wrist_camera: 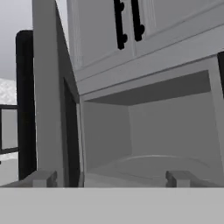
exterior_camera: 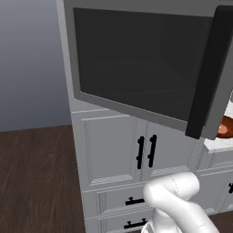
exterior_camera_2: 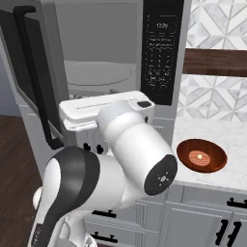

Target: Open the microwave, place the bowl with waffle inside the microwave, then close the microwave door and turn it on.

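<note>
The microwave (exterior_camera_2: 120, 58) stands open. Its door (exterior_camera: 136, 63) has swung wide to the left, with the long black handle (exterior_camera_2: 34, 72) standing up and down at its free edge. Inside I can see the grey hole and the round plate (exterior_camera_2: 99, 73) on its floor. The black panel (exterior_camera_2: 161, 50) with small white marks sits at the right of the hole.

The bowl (exterior_camera_2: 201, 155) is not inside yet. It sits on the white worktop (exterior_camera_2: 231, 140), to the right of the microwave and lower than its floor. The little reddish-pink waffle (exterior_camera_2: 198, 157) lies in the middle of the bowl.

The pincer (wrist_camera: 109, 178) is up in front of the open hole and looks straight into it. Its two small tips stand well apart, so it is open and holds nothing. One tip (wrist_camera: 41, 178) is near the door edge, the other (wrist_camera: 181, 178) is in front of the plate.

From the pincer, seen from the right base view, the bowl lies at about 4 o'clock, down and to the right, well apart. I think the arm must swing away from the microwave and come down to the bowl's rim. The bowl is round, so any side would do. There is one arm, so it does it all.

White cupboards (exterior_camera: 118, 150) with black handles sit under the microwave.
</note>
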Controlling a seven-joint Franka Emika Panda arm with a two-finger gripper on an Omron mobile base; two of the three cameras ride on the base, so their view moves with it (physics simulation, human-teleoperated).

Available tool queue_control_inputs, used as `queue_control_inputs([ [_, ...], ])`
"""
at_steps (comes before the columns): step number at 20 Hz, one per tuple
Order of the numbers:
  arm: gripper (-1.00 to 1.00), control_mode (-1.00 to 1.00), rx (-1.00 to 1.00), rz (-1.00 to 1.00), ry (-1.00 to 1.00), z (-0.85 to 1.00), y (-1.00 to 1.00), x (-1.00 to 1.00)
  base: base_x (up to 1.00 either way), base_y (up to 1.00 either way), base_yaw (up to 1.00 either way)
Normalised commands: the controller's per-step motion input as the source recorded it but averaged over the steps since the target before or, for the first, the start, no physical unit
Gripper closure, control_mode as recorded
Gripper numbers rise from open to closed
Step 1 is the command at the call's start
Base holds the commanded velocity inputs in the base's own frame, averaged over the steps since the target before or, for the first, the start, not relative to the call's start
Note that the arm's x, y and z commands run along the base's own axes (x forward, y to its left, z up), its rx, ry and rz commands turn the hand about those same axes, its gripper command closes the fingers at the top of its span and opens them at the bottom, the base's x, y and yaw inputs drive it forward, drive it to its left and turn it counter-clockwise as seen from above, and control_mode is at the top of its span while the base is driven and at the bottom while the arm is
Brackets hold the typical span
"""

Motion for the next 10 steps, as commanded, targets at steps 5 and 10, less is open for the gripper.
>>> queue_control_inputs([
  [5, -1.0, -1.0, 0.01, 0.5, 0.0, -0.3, 0.07, 0.57, 0.0, 0.0, 0.0],
  [10, -1.0, -1.0, 0.0, 0.33, -0.03, -0.18, 0.23, 0.27, 0.0, 0.0, 0.0],
])
